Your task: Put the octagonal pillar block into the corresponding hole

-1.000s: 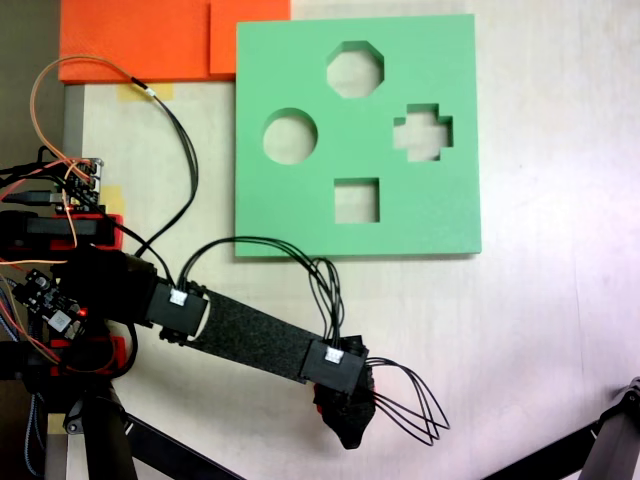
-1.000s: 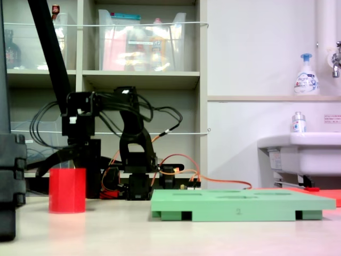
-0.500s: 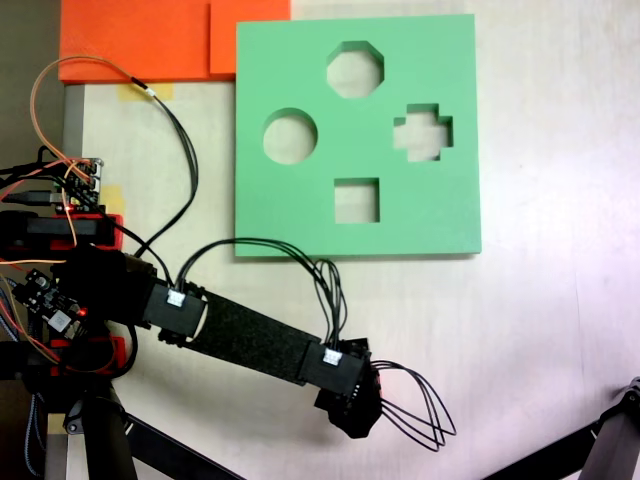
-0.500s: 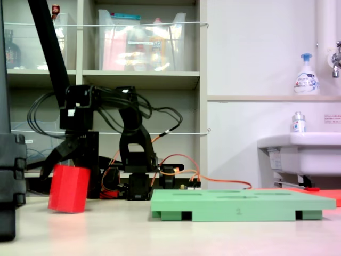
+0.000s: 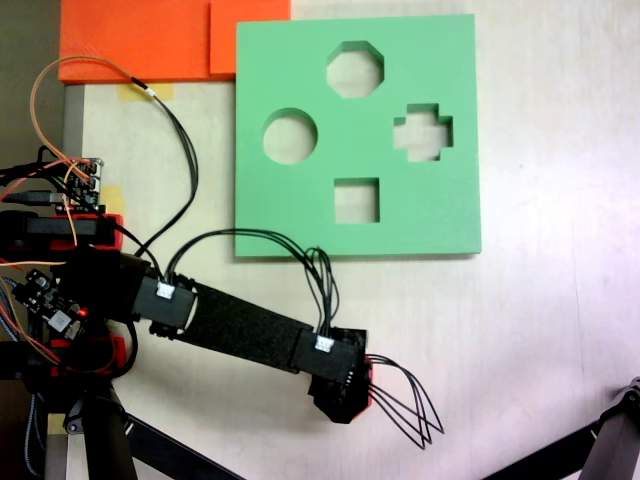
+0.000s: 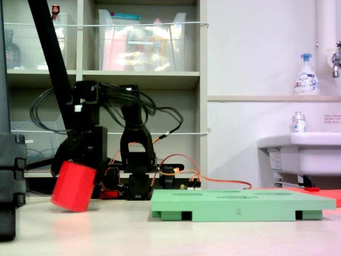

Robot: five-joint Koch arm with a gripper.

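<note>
The octagonal pillar block (image 6: 73, 186) is a red foam prism. It hangs tilted at the left of a fixed view, its lower corner at or just above the tabletop. My gripper (image 6: 78, 168) is shut on its upper part. From above, the wrist covers the block, and only a red sliver of the block (image 5: 368, 386) shows beside the gripper (image 5: 345, 402). The green foam board (image 5: 300, 215) lies flat at the upper middle. The corresponding hole (image 5: 355, 69), eight-sided, is near its far edge and well away from the gripper. The board (image 6: 234, 205) sits to the right of the block.
The board also has a round cutout (image 5: 290, 136), a cross cutout (image 5: 423, 132) and a square cutout (image 5: 357, 200). Orange foam sheets (image 5: 140, 40) lie at the top left. The arm base (image 5: 60, 290) and its wires sit at the left. A tripod leg (image 5: 610, 440) crosses the bottom right corner.
The red block stood upright on the table a second ago. It is now tipped over in the gripper's hold, and the wrist has shifted slightly towards the board.
</note>
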